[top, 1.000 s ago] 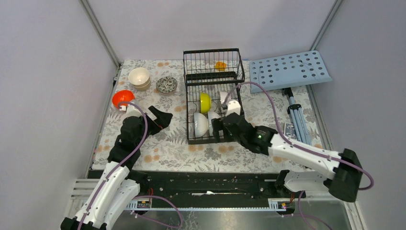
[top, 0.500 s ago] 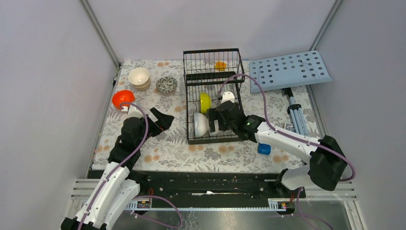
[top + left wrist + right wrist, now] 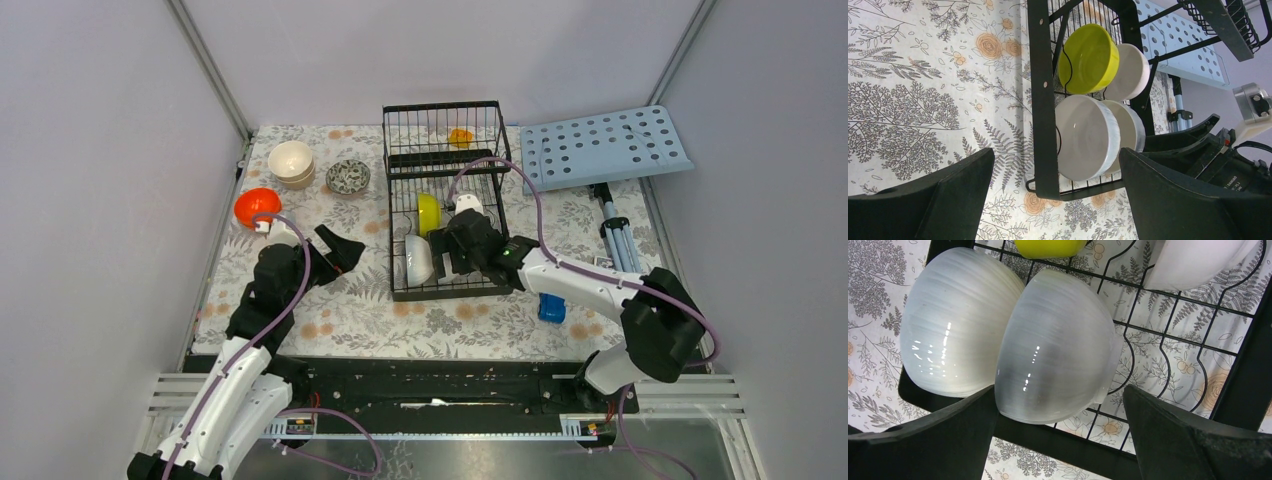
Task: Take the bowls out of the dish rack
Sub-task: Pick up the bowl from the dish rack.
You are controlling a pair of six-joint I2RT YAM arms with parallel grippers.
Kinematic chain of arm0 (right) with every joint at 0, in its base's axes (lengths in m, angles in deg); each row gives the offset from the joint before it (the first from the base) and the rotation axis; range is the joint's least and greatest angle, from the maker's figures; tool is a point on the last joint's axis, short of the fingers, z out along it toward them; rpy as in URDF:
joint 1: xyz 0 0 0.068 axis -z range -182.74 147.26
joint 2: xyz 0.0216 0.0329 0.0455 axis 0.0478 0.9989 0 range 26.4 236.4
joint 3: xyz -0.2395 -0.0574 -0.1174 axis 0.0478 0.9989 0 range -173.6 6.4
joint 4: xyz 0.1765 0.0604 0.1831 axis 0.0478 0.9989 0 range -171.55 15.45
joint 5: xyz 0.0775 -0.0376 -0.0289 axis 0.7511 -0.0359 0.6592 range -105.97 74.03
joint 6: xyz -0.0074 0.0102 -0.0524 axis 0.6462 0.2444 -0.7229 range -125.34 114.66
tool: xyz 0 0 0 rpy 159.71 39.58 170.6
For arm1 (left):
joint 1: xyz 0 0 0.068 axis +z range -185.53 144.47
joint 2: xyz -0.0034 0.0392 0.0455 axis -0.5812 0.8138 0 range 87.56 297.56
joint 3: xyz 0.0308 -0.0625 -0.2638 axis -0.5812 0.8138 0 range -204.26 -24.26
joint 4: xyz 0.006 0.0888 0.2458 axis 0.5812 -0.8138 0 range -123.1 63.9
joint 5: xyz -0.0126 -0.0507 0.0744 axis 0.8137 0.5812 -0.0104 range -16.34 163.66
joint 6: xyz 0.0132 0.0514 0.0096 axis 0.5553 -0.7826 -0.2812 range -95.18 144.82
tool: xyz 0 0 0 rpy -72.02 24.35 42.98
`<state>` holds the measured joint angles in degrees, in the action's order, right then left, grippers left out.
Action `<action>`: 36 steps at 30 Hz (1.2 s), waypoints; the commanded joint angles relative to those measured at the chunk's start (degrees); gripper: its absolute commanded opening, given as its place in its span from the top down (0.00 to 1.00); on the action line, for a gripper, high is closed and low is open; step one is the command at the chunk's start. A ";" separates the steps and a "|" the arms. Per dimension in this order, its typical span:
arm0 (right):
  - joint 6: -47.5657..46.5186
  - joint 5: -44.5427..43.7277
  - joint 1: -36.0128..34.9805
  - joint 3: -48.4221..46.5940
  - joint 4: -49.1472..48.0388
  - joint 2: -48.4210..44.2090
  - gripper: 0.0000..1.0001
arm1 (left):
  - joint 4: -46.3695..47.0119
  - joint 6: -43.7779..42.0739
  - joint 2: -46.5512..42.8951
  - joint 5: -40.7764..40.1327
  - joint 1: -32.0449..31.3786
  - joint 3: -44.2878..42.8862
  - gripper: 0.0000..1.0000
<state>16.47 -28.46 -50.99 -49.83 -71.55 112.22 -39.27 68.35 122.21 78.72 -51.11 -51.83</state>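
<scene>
The black dish rack (image 3: 398, 208) stands mid-table. On its flat base stand a yellow-green bowl (image 3: 428, 213) and a white bowl (image 3: 418, 258) on edge; an orange bowl (image 3: 460, 136) sits in the raised basket. My right gripper (image 3: 447, 262) hangs open over the rack's front. In the right wrist view its open fingers (image 3: 1059, 390) flank the lower edge of a second white bowl (image 3: 1055, 345) without touching it, beside the first white bowl (image 3: 955, 320). My left gripper (image 3: 340, 248) is open and empty, left of the rack (image 3: 1043, 100), facing the white bowl (image 3: 1087, 137) and yellow-green bowl (image 3: 1088, 57).
On the cloth at the left sit a cream bowl stack (image 3: 291, 163), a dark-patterned bowl (image 3: 348, 176) and an orange bowl (image 3: 257, 206). A light-blue perforated board (image 3: 605, 145) and a tripod (image 3: 620, 240) stand at the right. A small blue object (image 3: 551, 307) lies near the right arm.
My right arm has swung left and inward over the rack's front, bringing its open jaws up to the white bowls and uncovering the blue object. The left arm has stayed put.
</scene>
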 commanded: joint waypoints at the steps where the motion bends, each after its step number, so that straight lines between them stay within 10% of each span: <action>1: -0.52 -0.34 0.82 -3.10 -0.73 1.31 0.00 | 3.31 -0.33 0.13 1.55 -0.06 0.58 0.01; 36: 0.66 0.96 0.79 -3.10 -1.55 3.34 0.30 | 3.30 0.33 0.21 1.08 -0.07 0.94 0.01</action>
<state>17.19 -28.24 -50.70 -50.99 -72.08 116.39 -39.07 68.39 122.23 79.51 -51.11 -51.72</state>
